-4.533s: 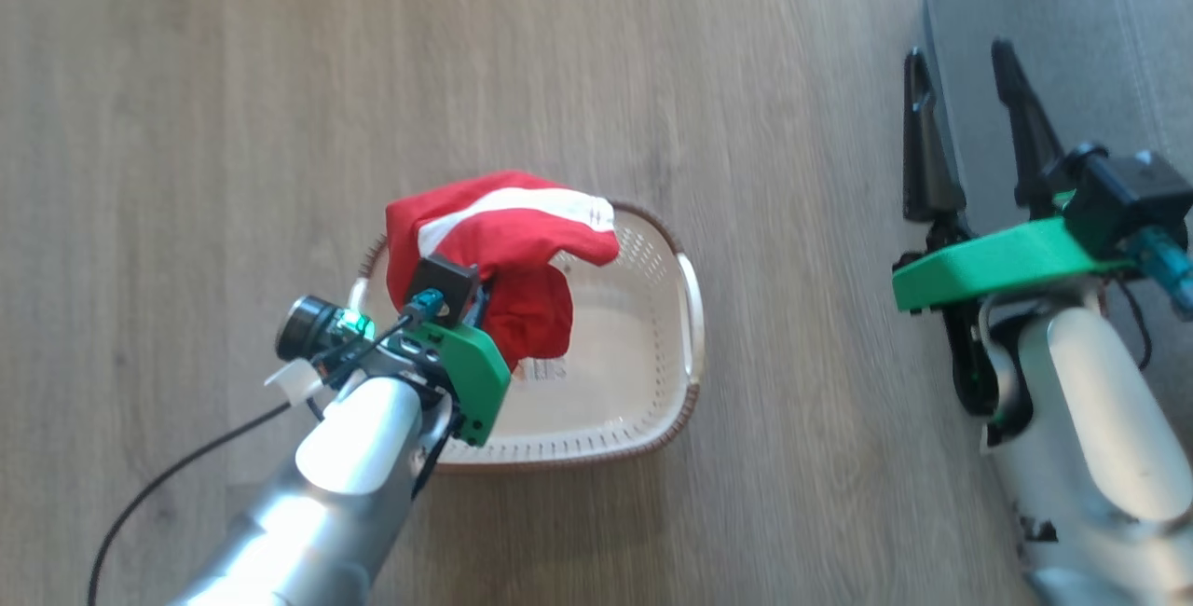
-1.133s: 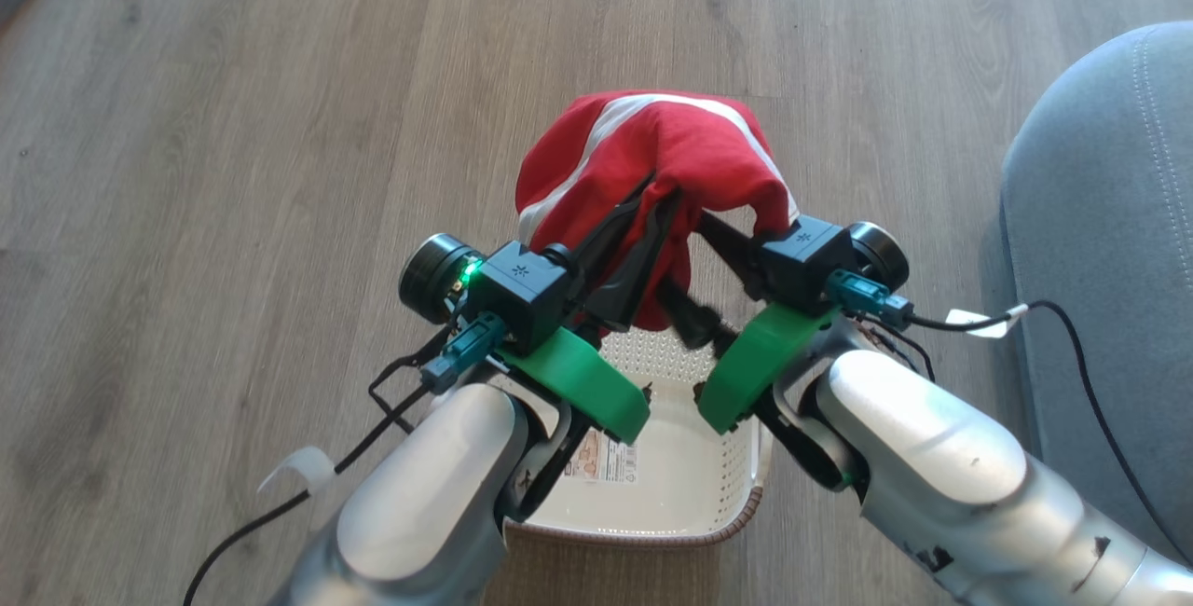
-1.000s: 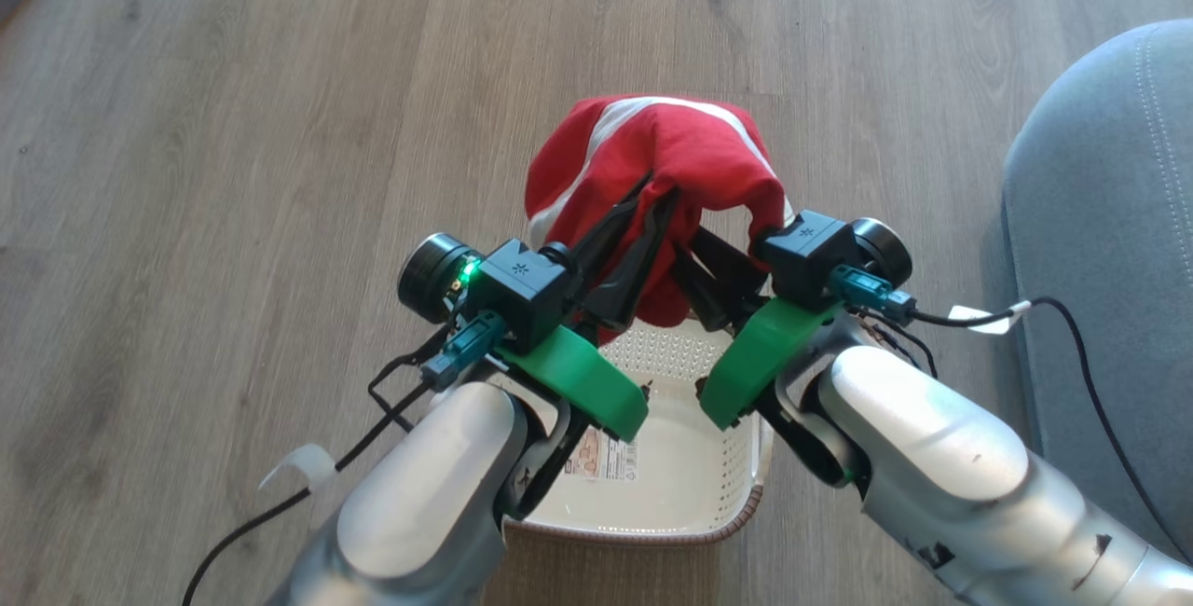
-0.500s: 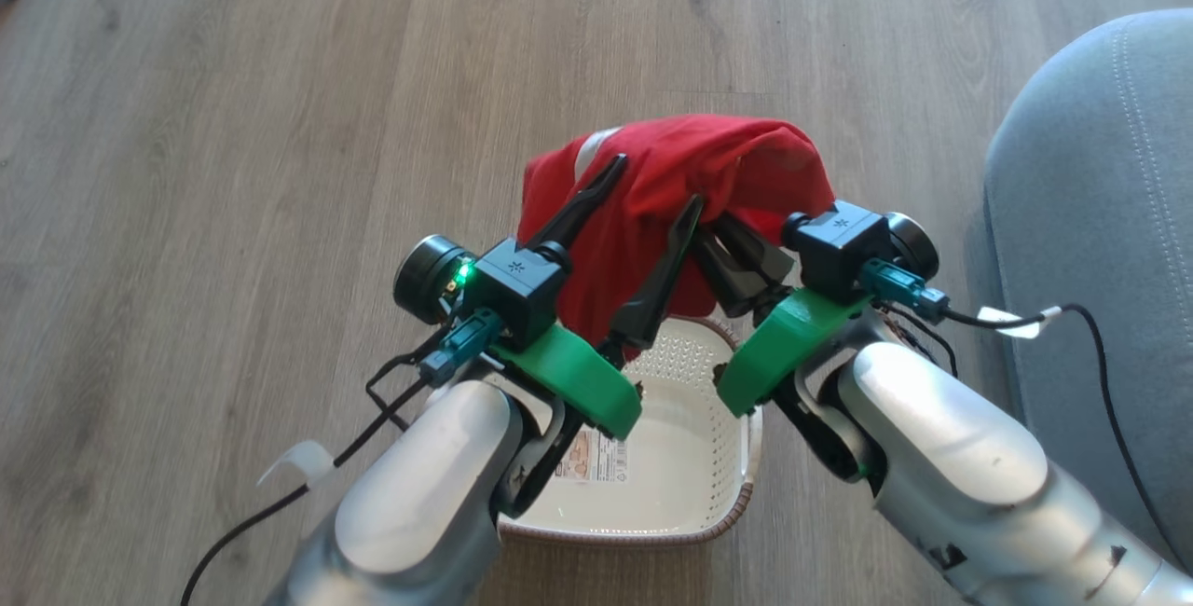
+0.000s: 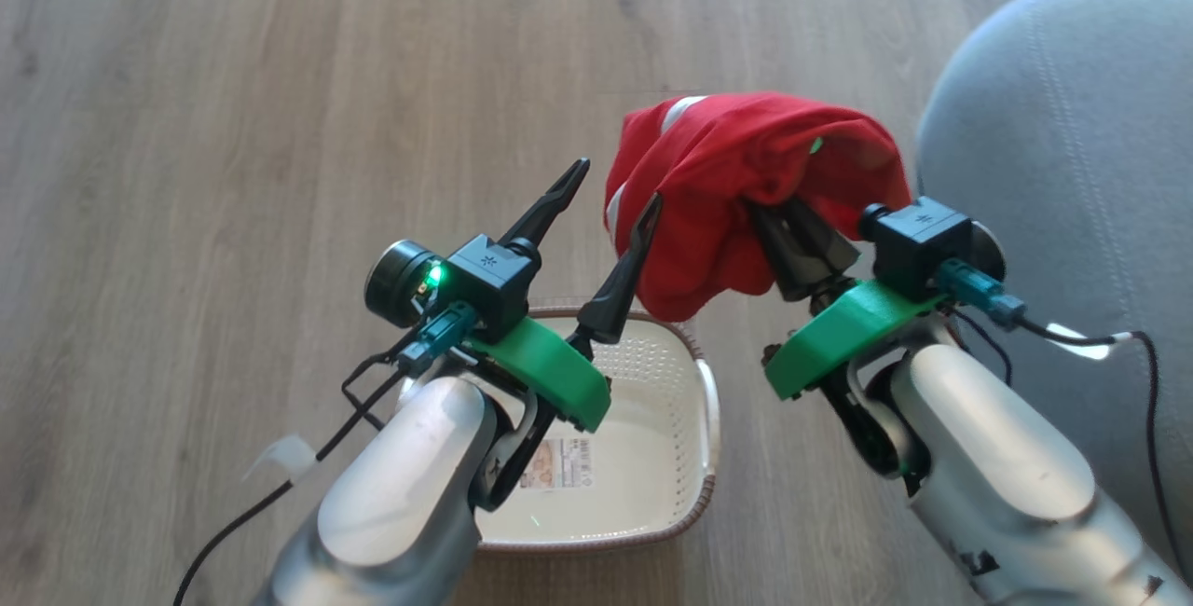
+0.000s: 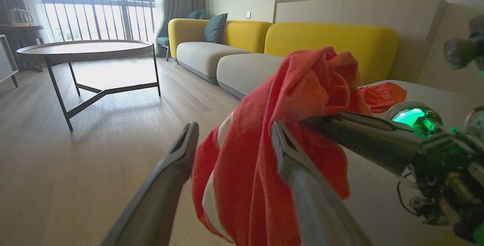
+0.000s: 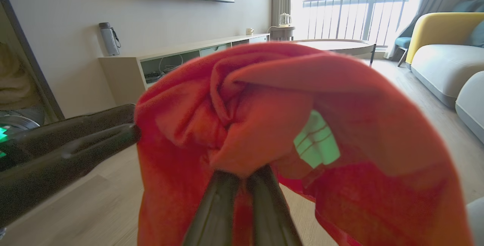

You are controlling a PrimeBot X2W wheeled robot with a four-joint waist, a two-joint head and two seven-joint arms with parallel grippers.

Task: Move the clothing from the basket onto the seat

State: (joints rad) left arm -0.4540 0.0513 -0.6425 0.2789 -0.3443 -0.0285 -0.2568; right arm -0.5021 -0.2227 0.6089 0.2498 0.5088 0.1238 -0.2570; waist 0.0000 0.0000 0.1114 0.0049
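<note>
The clothing (image 5: 746, 168), red with a white stripe, hangs bunched in the air above the floor, between the basket and the seat. My right gripper (image 5: 778, 219) is shut on it, fingertips buried in the folds; its wrist view has the pinched fabric (image 7: 302, 87) draped over the closed right gripper (image 7: 242, 176). My left gripper (image 5: 617, 185) stands open just left of the cloth, holding nothing. In its wrist view the left gripper (image 6: 234, 134) frames the hanging clothing (image 6: 302, 87). The cream basket (image 5: 704, 401) sits on the floor below, showing a bare bottom with a label. The grey seat (image 5: 1053, 121) is at right.
Another red garment (image 6: 382, 94) lies on the grey seat (image 6: 378, 208). Wooden floor (image 5: 280, 121) surrounds the basket. A round coffee table (image 6: 87, 47) and a yellow sofa (image 6: 329, 41) stand farther off; a low TV cabinet (image 7: 181, 56) lines the wall.
My left gripper has opened and let go of the clothing. The right gripper, now shut on it, has carried it right toward the seat. The head camera has turned right.
</note>
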